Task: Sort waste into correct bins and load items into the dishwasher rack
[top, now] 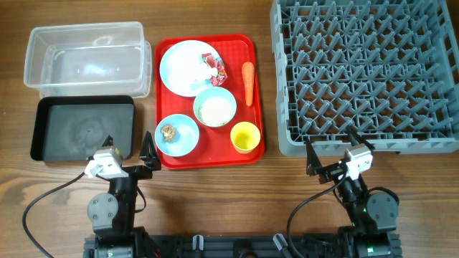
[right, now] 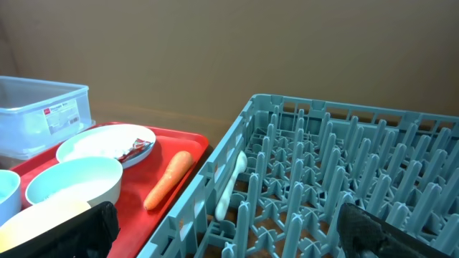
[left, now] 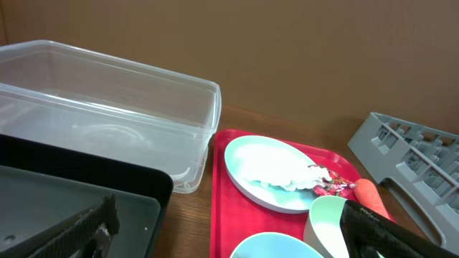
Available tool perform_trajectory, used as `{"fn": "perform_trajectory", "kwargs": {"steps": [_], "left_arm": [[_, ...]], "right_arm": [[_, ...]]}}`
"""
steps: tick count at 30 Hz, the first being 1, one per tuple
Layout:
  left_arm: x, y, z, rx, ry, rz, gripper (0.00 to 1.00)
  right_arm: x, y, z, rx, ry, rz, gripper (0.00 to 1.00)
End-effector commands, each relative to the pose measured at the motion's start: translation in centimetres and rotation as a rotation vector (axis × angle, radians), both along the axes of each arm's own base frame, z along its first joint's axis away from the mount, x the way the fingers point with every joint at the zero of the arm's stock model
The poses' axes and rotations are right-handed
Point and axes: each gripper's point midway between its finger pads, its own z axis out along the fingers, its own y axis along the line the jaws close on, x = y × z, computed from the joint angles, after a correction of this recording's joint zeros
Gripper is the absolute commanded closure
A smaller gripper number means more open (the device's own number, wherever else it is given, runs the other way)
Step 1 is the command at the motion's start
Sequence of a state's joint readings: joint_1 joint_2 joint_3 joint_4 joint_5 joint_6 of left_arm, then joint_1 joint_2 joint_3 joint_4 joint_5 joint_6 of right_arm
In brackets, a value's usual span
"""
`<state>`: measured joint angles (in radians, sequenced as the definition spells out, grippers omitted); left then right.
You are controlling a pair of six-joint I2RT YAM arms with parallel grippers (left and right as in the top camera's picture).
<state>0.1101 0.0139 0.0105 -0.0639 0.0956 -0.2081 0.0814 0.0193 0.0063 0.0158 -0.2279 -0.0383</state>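
Overhead, my left gripper (top: 128,141) and right gripper (top: 330,143) stand spread wide and empty at the table's (top: 215,208) near edge. This view shows the yellow cup (top: 244,137) in the red tray's (top: 233,44) near-right corner. Both wrist views catch the orange carrot (top: 247,81) along its right edge and the crumpled wrapper (top: 214,67) on the plate (top: 183,68).

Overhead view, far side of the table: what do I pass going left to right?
From the left: clear tub → pale-blue plate → carrot → grey dishwasher rack. The wrapper overlaps the plate's right edge, so it is left out.
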Motion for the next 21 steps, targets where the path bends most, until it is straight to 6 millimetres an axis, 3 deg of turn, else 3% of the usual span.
{"fn": "perform_trajectory", "kwargs": {"steps": [1,15,21], "left_arm": [[0.0,-0.6,-0.1,-0.045,-0.001,-0.031,0.0],[0.0,0.1,-0.1,-0.04,-0.002,0.012,0.0],[-0.2,2.7,1.0,-0.019,-0.047,0.162,0.0]], "right_arm": [[-0.1,0.1,0.3,0.013,-0.012,0.01,0.0],[-0.1,0.1,0.3,0.013,-0.012,0.01,0.0],[-0.1,0.1,0.3,0.014,-0.012,0.01,0.0]]}}
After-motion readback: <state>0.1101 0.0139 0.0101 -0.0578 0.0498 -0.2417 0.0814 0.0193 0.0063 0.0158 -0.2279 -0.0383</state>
